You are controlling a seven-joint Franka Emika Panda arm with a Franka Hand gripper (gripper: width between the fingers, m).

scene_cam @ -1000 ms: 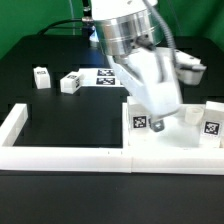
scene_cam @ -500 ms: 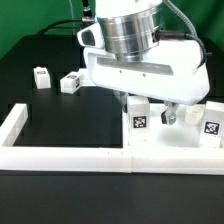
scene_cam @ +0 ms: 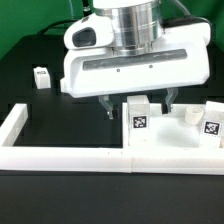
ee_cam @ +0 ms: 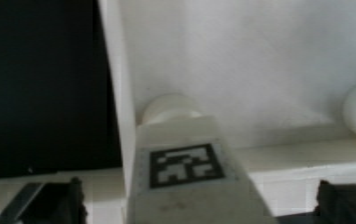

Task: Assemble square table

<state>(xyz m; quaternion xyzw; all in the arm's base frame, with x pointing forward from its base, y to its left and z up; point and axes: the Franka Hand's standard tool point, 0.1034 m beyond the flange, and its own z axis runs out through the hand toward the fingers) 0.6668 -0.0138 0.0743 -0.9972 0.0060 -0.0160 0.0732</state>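
And the wrist has swung round! A second ago the gripper [scene_cam: 140,108] sat skewed over the work; now it hangs broadside, and its 2 fingers [scene_cam: 108,106] are spread wide, holding nothing.

Right between them stands 1 tagged leg [scene_cam: 139,115], upright on the square slab [scene_cam: 175,150], with a gap showing to each finger. The wrist view agrees: the leg [ee_cam: 187,160] rises in the middle with its tag facing the camera, a dark fingertip low on either side, and pale slab [ee_cam: 246,60] beneath.

Outside the finger on the exterior view's right stands a second leg [scene_cam: 210,123], also on the slab. Well beyond the other finger, a third leg [scene_cam: 41,76] sits alone on the black table [scene_cam: 50,110]. The wide hand now hides what showed behind it a moment ago.

What does it mean? My read is that the turn has squared the fingers to this leg's sides, ready for a fresh pinch, perhaps to twist it home. How firmly that leg is seated I cannot tell. The risk is 1 finger nudging it before the other one meets it.
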